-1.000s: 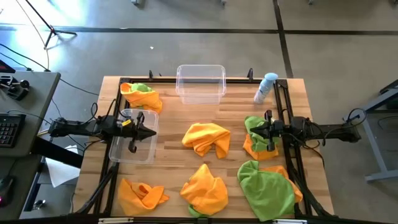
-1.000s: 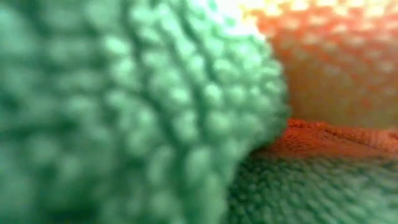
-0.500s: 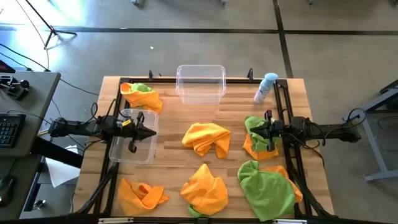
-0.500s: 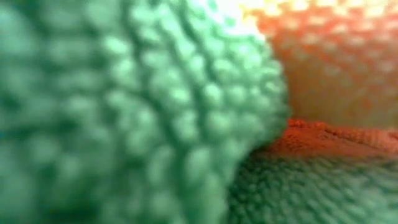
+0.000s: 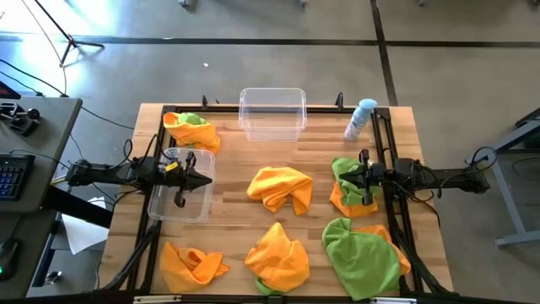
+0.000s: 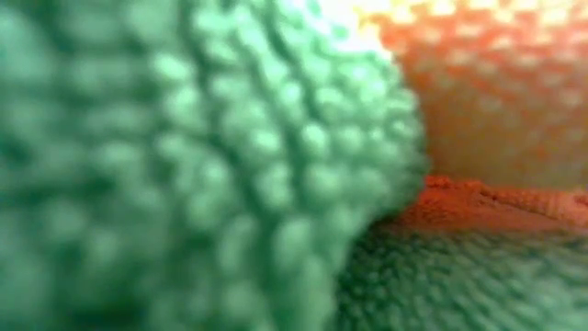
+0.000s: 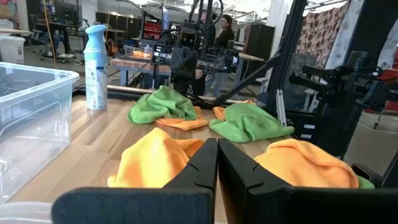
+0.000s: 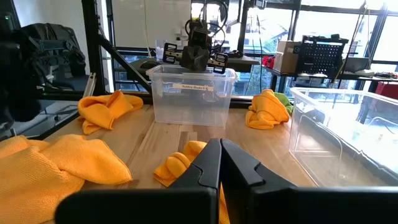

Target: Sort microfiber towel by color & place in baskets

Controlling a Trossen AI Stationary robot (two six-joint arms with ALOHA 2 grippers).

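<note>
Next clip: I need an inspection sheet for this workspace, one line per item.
Surface: wooden slat table, black frame rails at its sides.
Job's things: orange and green microfiber towels lie loose, including a crumpled orange towel mid-table and a spread green towel; two clear plastic baskets, one at the far edge, one on the left; both look empty.
Clutter: pale blue-capped spray bottle, upright at the far right.
Grippers: left gripper over the left basket, jaws shut; right gripper over a green-and-orange towel pile, jaws shut.
Cables: black leads along both arms.
Surroundings: desk with keyboard at left; low view blocked by cloth.
</note>
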